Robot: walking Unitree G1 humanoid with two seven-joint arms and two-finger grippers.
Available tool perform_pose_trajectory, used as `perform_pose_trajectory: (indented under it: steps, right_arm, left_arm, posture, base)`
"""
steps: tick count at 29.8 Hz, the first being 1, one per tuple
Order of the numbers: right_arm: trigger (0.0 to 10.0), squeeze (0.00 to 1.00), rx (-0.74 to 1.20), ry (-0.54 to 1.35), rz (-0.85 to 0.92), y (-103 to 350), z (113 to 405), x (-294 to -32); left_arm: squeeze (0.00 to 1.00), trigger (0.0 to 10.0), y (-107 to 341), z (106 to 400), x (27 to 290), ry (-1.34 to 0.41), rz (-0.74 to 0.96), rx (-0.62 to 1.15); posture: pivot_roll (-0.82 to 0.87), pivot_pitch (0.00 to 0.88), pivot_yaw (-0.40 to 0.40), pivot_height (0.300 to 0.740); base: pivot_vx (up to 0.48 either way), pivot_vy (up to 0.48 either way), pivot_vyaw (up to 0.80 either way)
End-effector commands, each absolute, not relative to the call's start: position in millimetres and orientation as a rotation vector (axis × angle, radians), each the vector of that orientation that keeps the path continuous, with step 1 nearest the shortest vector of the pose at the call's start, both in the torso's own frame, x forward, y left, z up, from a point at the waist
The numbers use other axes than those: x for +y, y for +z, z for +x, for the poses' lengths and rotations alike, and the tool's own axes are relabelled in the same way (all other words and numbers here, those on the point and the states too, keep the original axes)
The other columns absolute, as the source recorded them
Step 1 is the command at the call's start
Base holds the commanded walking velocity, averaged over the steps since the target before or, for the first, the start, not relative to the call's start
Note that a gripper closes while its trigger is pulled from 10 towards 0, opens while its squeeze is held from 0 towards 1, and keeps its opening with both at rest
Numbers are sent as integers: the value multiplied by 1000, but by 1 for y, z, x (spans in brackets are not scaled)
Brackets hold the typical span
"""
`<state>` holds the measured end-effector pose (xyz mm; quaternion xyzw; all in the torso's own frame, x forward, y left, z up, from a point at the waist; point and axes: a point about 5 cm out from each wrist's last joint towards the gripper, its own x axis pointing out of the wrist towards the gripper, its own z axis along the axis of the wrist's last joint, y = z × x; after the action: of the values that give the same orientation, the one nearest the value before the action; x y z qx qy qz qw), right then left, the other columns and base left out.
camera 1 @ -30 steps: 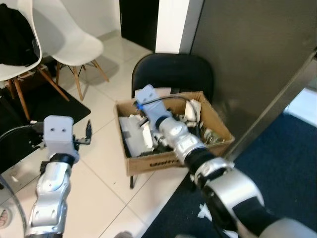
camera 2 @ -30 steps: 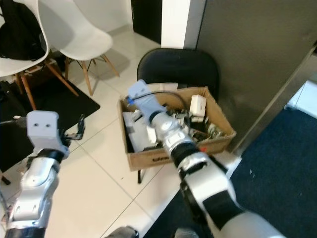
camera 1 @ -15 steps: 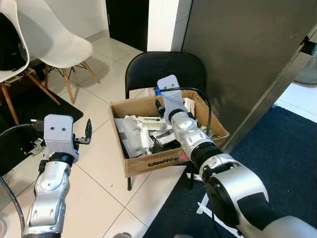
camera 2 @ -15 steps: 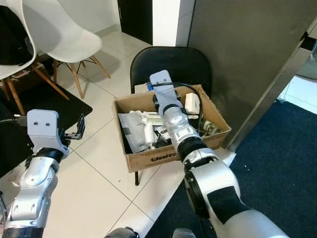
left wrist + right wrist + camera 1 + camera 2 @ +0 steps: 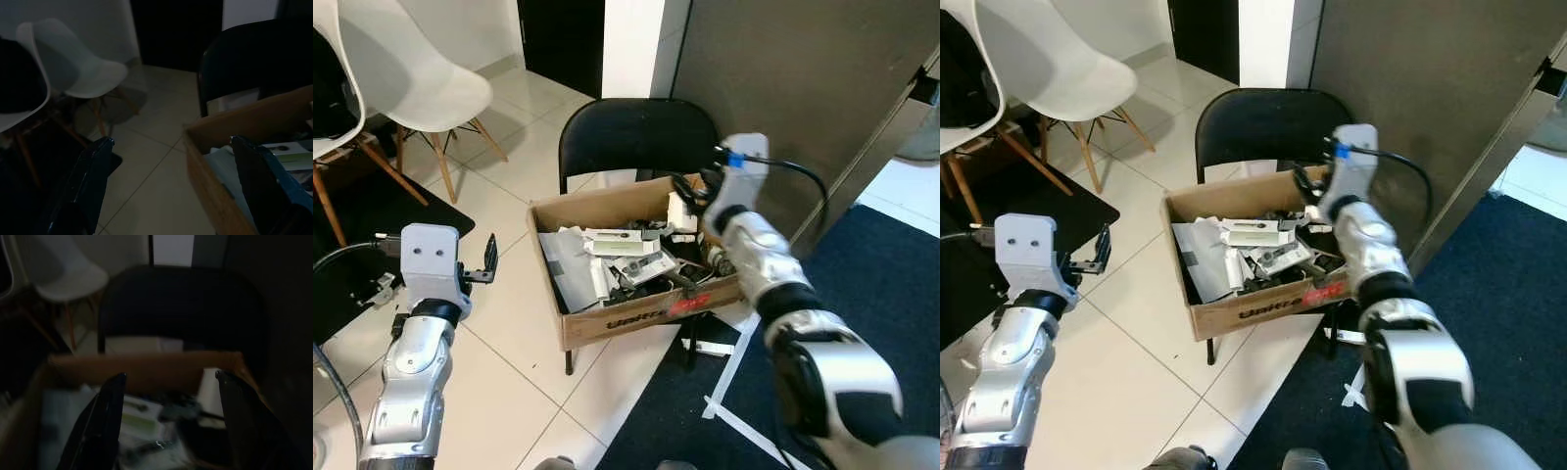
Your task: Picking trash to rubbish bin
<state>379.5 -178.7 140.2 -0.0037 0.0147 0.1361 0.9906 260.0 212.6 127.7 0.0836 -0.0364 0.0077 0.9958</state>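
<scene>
A cardboard box (image 5: 607, 328) full of mixed trash (image 5: 626, 259) sits on a black chair (image 5: 636, 132). My right gripper (image 5: 690, 194) hovers open over the box's far right corner, nothing between its fingers. In the right wrist view the two black fingers (image 5: 105, 431) stand apart above the box's contents. My left gripper (image 5: 490, 259) is held open over the tiled floor to the left of the box, holding nothing. The left wrist view has its spread fingers (image 5: 93, 181) framing the box's corner.
Two white chairs (image 5: 421, 78) and a black mat (image 5: 372, 211) lie to the left. A dark wall panel (image 5: 783, 78) rises behind the box. Blue carpet (image 5: 881, 294) with white tape (image 5: 724, 392) lies to the right, and a white scrap (image 5: 710, 348) rests under the black chair.
My right arm has swung from over the box's middle to its far right corner. The left arm has stayed put. The view has shifted slightly.
</scene>
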Motion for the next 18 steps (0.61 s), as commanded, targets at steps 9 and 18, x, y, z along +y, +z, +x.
perform_pose_trajectory:
  steps: [9, 18]
  right_arm:
    - [10000, 0, 8, 491, 29, 113, 327, -175]
    - [10000, 0, 4, 403, 95, 111, 316, -181]
  left_arm:
    - [0, 10000, 122, 264, 208, -38, 174, -35]
    - [0, 10000, 117, 272, 201, -71, 185, -15]
  posture:
    - [-31, 9, -14, 740]
    - [-61, 6, 2, 740]
  base:
    - [0, 0, 0]
    - [0, 0, 0]
